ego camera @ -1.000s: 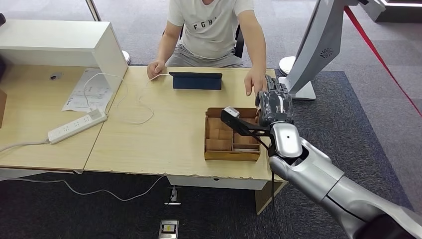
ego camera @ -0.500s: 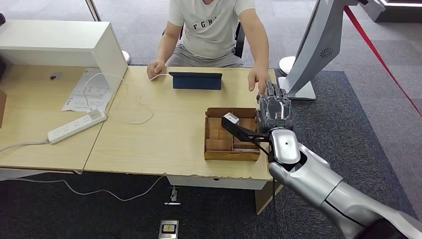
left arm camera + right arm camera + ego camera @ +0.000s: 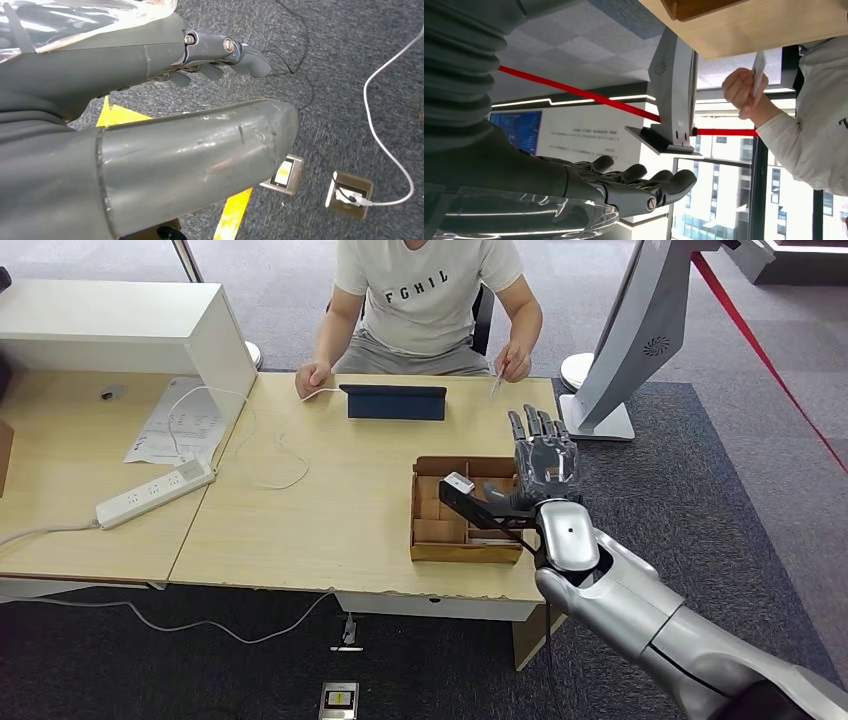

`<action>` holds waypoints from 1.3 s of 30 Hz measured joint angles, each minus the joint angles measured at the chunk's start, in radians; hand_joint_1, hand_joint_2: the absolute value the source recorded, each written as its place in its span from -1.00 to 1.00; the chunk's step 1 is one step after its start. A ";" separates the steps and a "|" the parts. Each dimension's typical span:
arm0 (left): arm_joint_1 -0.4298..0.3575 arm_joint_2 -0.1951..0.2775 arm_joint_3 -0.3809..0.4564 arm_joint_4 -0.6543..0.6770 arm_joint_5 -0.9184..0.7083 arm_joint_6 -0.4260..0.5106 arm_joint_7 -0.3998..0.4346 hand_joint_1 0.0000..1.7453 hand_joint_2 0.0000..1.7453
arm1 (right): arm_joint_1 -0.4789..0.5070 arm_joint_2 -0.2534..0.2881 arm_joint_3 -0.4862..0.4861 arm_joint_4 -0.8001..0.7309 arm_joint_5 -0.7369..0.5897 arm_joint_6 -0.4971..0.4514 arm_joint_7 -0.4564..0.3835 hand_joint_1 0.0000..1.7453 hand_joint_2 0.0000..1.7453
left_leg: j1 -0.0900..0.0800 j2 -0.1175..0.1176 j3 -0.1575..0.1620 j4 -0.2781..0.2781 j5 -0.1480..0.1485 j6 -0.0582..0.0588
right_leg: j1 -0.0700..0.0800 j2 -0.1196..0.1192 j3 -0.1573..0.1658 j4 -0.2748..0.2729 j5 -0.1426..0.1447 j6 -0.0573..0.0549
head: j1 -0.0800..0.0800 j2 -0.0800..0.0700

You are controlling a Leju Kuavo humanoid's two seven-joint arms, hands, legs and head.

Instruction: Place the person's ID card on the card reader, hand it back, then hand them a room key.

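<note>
- The person's white T-shirt (image 3: 430, 295) carries dark capitals across the chest, reading "FGHIL".
- The sheet of paper (image 3: 177, 423) on the left desk has printed lines, too small to read.

person's face cut off; card (image 3: 496, 387) in their fingers too small to identify.

The right robot hand (image 3: 545, 462) is raised, empty, palm down, fingers (image 3: 664, 181) spread.
</note>
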 joint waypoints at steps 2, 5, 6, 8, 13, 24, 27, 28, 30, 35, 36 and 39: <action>0.000 0.000 0.000 0.000 0.004 0.005 0.000 -1.00 -1.00 | 0.003 -0.003 -0.008 -0.006 -0.011 -0.020 0.007 -1.00 -1.00 | 0.000 0.000 0.000 0.000 0.000 0.000 | 0.000 0.000 0.000 0.000 0.000 0.000 | 0.000 0.000; 0.000 0.000 0.000 0.001 0.013 0.019 0.000 -1.00 -1.00 | 0.017 -0.019 -0.036 -0.034 -0.056 -0.087 -0.001 -1.00 -1.00 | 0.000 0.000 0.000 0.000 0.000 0.000 | 0.000 0.000 0.000 0.000 0.000 0.000 | 0.000 0.000; 0.000 0.000 0.000 0.002 0.014 0.025 0.000 -1.00 -1.00 | 0.021 -0.026 -0.047 -0.045 -0.077 -0.110 -0.010 -1.00 -1.00 | 0.000 0.000 0.000 0.000 0.000 0.000 | 0.000 0.000 0.000 0.000 0.000 0.000 | 0.000 0.000; 0.000 0.000 0.000 0.003 0.016 0.039 0.000 -1.00 -1.00 | 0.035 -0.047 -0.071 -0.074 -0.139 -0.158 -0.034 -1.00 -1.00 | 0.000 0.000 0.001 0.001 0.000 0.000 | 0.000 0.000 0.000 0.000 0.000 0.000 | 0.000 0.000; 0.000 0.000 0.002 0.006 0.017 0.082 0.000 -1.00 -1.00 | 0.112 -0.118 -0.130 -0.185 -0.346 -0.310 -0.130 -1.00 -1.00 | 0.000 0.000 0.001 0.001 0.000 0.000 | 0.000 0.000 0.000 -0.001 0.000 0.000 | 0.000 0.000; -0.007 0.000 0.019 0.022 -0.001 0.204 0.014 -1.00 -1.00 | 0.452 -0.211 -0.259 -0.491 -0.407 -0.468 -0.387 -1.00 -1.00 | 0.001 0.000 0.001 0.000 -0.001 0.000 | 0.001 0.000 0.000 -0.001 -0.001 0.000 | 0.000 0.000; -0.008 -0.001 0.032 0.026 -0.001 0.243 0.023 -1.00 -1.00 | 0.516 -0.226 -0.271 -0.554 -0.341 -0.464 -0.373 -1.00 -0.50 | 0.001 0.000 0.001 0.000 -0.001 0.000 | 0.001 0.001 0.000 -0.001 -0.001 -0.001 | 0.000 0.000; -0.009 -0.003 0.036 0.027 0.000 0.251 0.024 -1.00 -1.00 | 0.532 -0.232 -0.272 -0.573 -0.324 -0.459 -0.362 -1.00 0.00 | 0.001 0.000 0.001 0.000 -0.001 0.000 | 0.001 0.001 0.000 -0.001 -0.001 -0.001 | 0.000 0.000; -0.011 -0.006 0.044 0.029 -0.001 0.262 0.021 -1.00 -1.00 | 0.561 -0.244 -0.272 -0.614 -0.285 -0.440 -0.340 -1.00 0.50 | 0.000 0.000 0.001 0.000 -0.001 0.000 | 0.001 0.001 0.001 -0.001 -0.001 -0.001 | 0.000 0.000; -0.015 -0.013 0.065 0.033 -0.005 0.270 0.007 -1.00 -1.00 | 0.630 -0.253 -0.272 -0.705 -0.131 -0.352 -0.286 -1.00 1.00 | 0.000 0.000 0.001 0.000 -0.001 0.000 | 0.001 0.001 0.001 -0.001 -0.001 -0.001 | 0.000 0.000; -0.015 -0.015 0.068 0.033 -0.007 0.268 0.006 -1.00 -1.00 | 0.641 -0.253 -0.272 -0.717 -0.100 -0.335 -0.275 -1.00 1.00 | 0.000 0.000 0.001 0.000 -0.001 0.000 | 0.001 0.001 0.001 -0.001 -0.001 -0.001 | 0.000 0.000; -0.016 -0.020 0.077 0.033 -0.016 0.258 0.004 -1.00 -1.00 | 0.668 -0.253 -0.272 -0.746 -0.023 -0.286 -0.243 -1.00 1.00 | 0.000 0.000 0.001 0.000 -0.001 0.000 | 0.001 0.001 0.001 -0.001 -0.001 -0.001 | 0.000 0.000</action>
